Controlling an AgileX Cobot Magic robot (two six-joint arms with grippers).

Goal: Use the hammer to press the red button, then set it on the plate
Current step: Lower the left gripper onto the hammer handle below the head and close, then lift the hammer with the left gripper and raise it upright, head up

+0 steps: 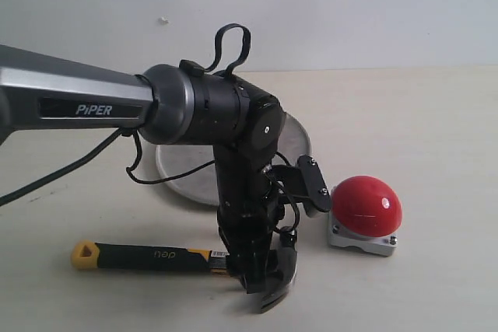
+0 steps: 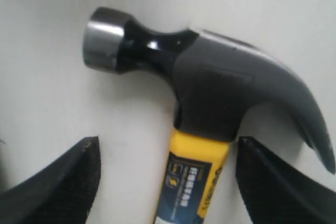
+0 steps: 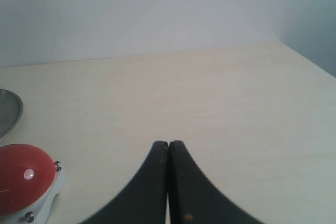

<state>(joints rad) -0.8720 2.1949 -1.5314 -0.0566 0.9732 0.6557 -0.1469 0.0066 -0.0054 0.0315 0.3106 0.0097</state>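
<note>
A robotics lab: pale wooden tabletop (image 1: 436, 114), plain white wall (image 1: 350, 5) at twelve o'clock, grey-and-black PIPER-branded robot arm (image 1: 78, 99).

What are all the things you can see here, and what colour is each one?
hammer: one, black and yellow, lying on the table in front
red button: one, red on grey base, right of the hammer
plate: one, silver, behind the arm, partly hidden
table: one, cream, under everything
wall: one, white, at the back
left arm: one, grey and black, from the left
left gripper: one, black, open, straddling the hammer's handle
right gripper: one, black, shut, empty
</note>
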